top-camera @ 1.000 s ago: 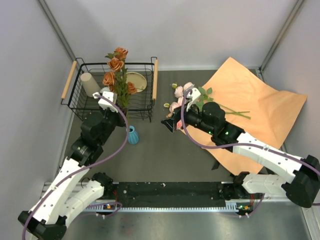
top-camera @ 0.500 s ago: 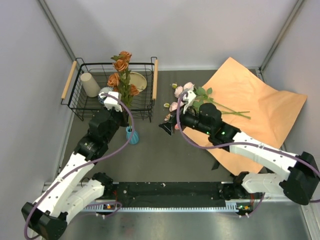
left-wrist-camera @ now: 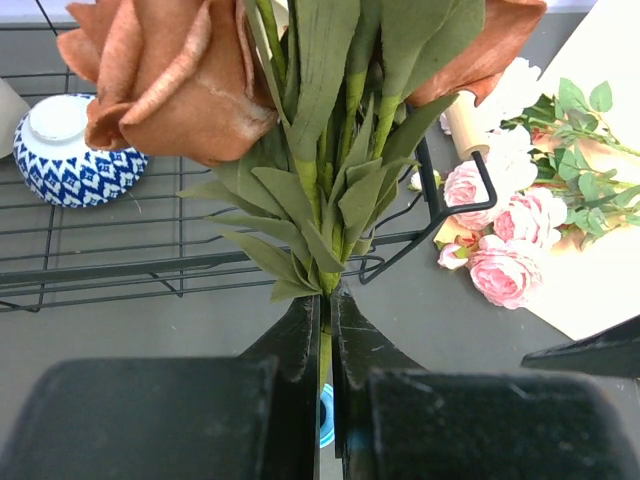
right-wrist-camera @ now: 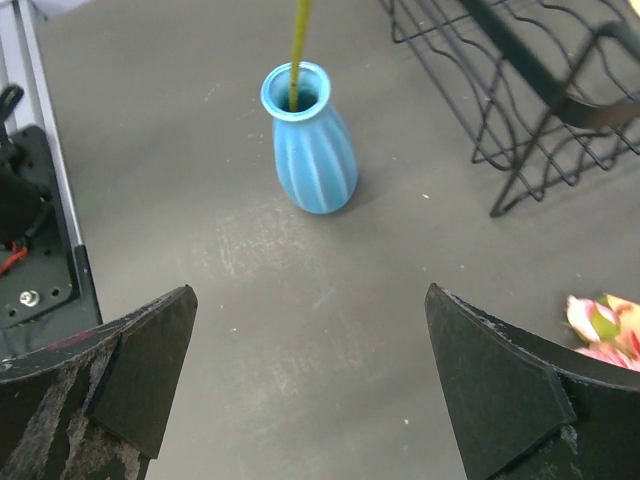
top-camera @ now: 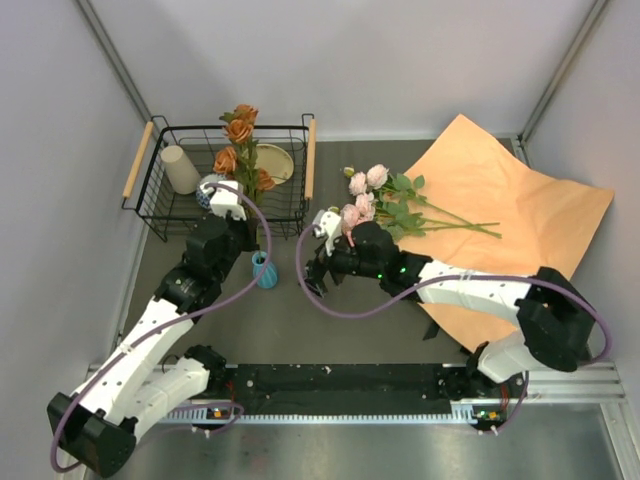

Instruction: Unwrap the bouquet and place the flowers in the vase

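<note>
Closest to me, the right hand [right-wrist-camera: 308,292] hangs low over the grey worktop [top-camera: 300,335] with its two fingers spread wide and nothing between them. It faces the small teal vase [right-wrist-camera: 312,150], which stands upright just beside it. I would guess it is moving in to steady the vase if it tips.

A thin green stem [right-wrist-camera: 297,45] drops straight into the vase's narrow mouth. Above it the left hand [left-wrist-camera: 322,340] is pinched shut on that stem just under the lowest leaves, carrying the rust-orange roses [top-camera: 238,135] upright. Gripping low down likely keeps the stem plumb over so small an opening, while the heavy heads ride high and clear of the fingers.

Just behind the vase sits the wire basket [top-camera: 190,127], with a blue-and-white bowl [left-wrist-camera: 65,150] inside. The roses rise in front of its near wall, close enough that the leaves could brush the wire.

Further back and to the right, the pink flowers [top-camera: 362,195] lie on their sides, heads on the bare worktop, stems trailing onto the orange-tan paper [top-camera: 500,200]. The paper is spread flat, so the unwrapping looks done; these blooms have yet to go in.
</note>
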Motion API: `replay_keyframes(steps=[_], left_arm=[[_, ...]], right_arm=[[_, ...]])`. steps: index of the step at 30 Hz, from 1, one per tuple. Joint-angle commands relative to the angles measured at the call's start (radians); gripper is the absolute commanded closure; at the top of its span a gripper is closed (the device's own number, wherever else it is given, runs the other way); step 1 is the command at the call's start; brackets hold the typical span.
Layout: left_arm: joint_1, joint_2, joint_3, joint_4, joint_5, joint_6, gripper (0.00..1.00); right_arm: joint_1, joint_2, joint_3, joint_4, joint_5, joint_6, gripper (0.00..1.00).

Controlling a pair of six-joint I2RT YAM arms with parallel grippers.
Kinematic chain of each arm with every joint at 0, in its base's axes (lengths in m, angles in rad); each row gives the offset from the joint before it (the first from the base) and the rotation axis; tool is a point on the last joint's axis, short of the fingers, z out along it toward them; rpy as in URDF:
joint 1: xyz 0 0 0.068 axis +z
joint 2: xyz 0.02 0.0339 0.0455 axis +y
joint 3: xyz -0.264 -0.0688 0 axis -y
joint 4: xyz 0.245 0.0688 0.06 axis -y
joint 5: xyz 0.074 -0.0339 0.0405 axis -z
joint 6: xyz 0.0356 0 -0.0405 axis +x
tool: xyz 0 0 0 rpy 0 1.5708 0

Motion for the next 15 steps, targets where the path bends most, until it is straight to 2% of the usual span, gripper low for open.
replay_keyframes(steps=[1, 15], left_arm=[[0.003, 0.024, 0.004, 0.032, -0.031, -0.023, 1.00], [0.002, 0.048, -0.044, 0.050, -0.057, -0.046, 1.00]], right_arm=[[0.059, 0.093, 0.079, 0.089, 0.025, -0.126, 0.01], [0.099, 0.241, 0.128, 0.262, 0.001, -0.087, 0.01]])
